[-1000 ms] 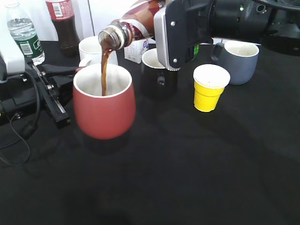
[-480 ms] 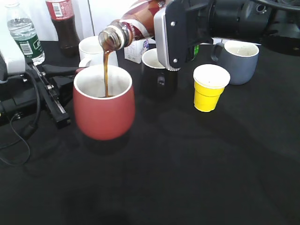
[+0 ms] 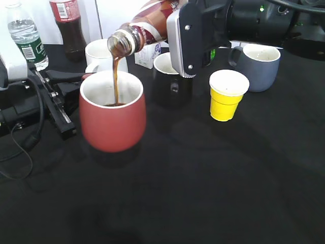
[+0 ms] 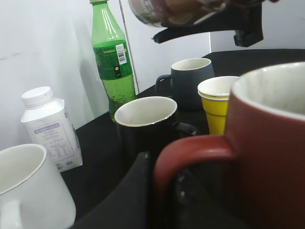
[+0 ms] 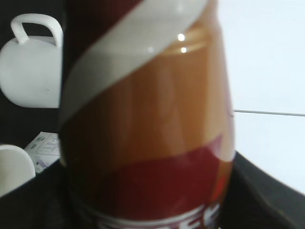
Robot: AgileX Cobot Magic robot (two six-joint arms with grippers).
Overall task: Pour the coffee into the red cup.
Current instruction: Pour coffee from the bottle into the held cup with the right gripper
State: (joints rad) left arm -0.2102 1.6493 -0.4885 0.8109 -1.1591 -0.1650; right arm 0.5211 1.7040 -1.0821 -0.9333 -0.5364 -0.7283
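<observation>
The coffee bottle (image 3: 144,28) with its red, white and brown label is tilted, mouth down to the left, above the red cup (image 3: 112,117). A thin brown stream (image 3: 116,76) falls from it into the cup's white inside. My right gripper (image 3: 175,25) is shut on the bottle's body; the bottle (image 5: 147,119) fills the right wrist view. My left gripper (image 4: 164,191) is shut on the red cup's loop handle (image 4: 190,150), one dark finger (image 4: 131,195) outside the loop. In the exterior view the left gripper (image 3: 76,77) sits behind the cup's left side.
Behind the red cup stand a black mug (image 3: 172,81), a yellow paper cup (image 3: 227,95), a grey-blue mug (image 3: 258,66), a white mug (image 3: 99,51), a small white carton (image 3: 148,55), a cola bottle (image 3: 68,28) and a water bottle (image 3: 25,35). A green bottle (image 4: 112,57) shows in the left wrist view.
The poured stream has grown thinner and coffee now shows in the bottom of the red cup. The bottle and both grippers have hardly moved.
</observation>
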